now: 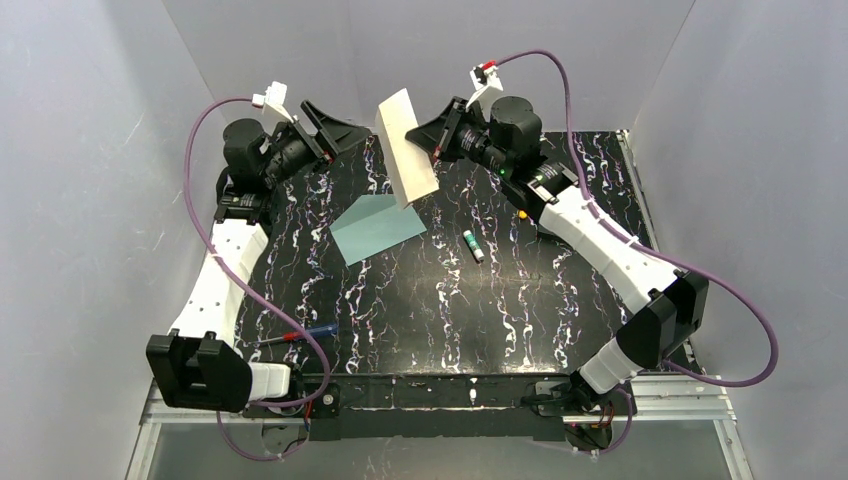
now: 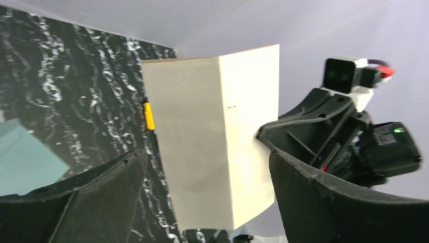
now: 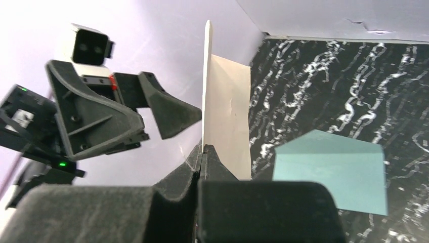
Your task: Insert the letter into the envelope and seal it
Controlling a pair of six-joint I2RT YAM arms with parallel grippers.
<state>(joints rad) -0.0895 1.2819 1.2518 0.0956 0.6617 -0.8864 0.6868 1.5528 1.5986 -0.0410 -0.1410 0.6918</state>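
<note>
Letter point(image 1: 408, 148) folded, pale tan, held upright in air just beyond envelope point(image 1: 377, 227); lower corner over envelope's far edge, contact unclear. Right gripper point(image 3: 202, 151) pinched tight on letter's edge. Left gripper point(image 1: 338, 125) beyond envelope, on its left, fingers spread wide, clear of sheet. Envelope teal, flat on table point(image 1: 450, 300): black, white-veined marble pattern. Green-white tube point(image 1: 474, 245) right of envelope; screwdriver point(image 1: 300, 335) well nearer than envelope, leftward. Pale grey walls point(image 1: 100, 100) on three sides.
</note>
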